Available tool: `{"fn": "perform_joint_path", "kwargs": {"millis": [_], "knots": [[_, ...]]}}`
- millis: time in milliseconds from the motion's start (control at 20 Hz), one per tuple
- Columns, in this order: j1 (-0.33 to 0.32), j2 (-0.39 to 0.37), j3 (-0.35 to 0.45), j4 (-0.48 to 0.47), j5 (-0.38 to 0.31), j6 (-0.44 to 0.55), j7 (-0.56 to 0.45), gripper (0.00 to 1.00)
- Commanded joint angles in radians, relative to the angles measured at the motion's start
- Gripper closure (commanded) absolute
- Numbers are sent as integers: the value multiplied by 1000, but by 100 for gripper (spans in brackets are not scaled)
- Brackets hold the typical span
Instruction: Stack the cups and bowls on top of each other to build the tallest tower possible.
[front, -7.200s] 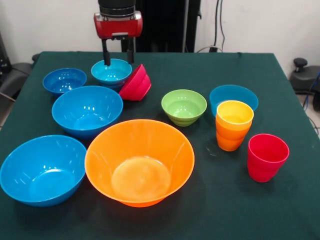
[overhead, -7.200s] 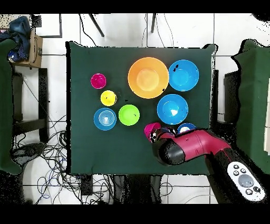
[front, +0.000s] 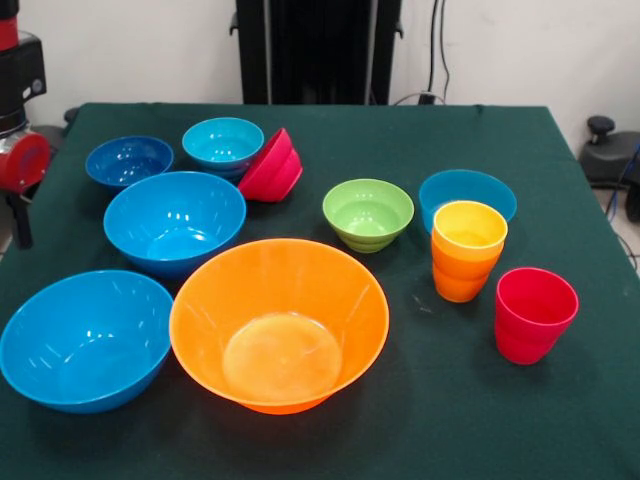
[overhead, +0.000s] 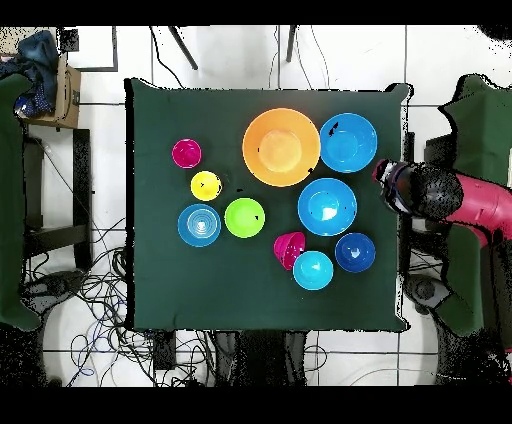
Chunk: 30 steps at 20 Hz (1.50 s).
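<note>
A very large orange bowl (front: 280, 325) stands near the front, and shows in the overhead view (overhead: 281, 147). Two large blue bowls (front: 85, 340) (front: 175, 220) sit to its left. Behind them are a small dark-blue bowl (front: 128, 160) and a light-blue bowl (front: 222, 145), with a red bowl (front: 272, 167) tilted against it. A green bowl (front: 368, 213) is in the middle. A yellow cup nested in an orange cup (front: 469, 240) stands before a blue bowl (front: 467, 188). A red cup (front: 535, 312) stands alone. My gripper (front: 18, 215) (overhead: 384, 173) hangs at the table's left edge, holding nothing.
The green table (front: 330, 130) has open cloth along its far side and front right corner. The robot's black pedestal (front: 318, 50) stands behind the table. Cables lie on the floor (overhead: 100, 290) beside the table in the overhead view.
The arm has moved from above the small light-blue and red bowls to the table's side edge by the large blue bowls. No bowl or cup has moved.
</note>
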Motion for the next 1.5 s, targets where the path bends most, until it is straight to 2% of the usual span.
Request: {"fn": "perform_joint_path", "kwargs": {"millis": [50, 600, 900, 1050, 1200, 1500], "knots": [[59, 70, -5, -49, -30, 43, -124, 0], [71, 89, -12, -55, -41, 23, -122, 0], [79, 97, -5, -55, -23, 99, -169, 0], [60, 100, 28, -34, 26, 139, -193, 0], [58, 101, 32, -17, 38, 126, -187, 0], [73, 113, 16, -23, 22, 97, -170, 0]]}}
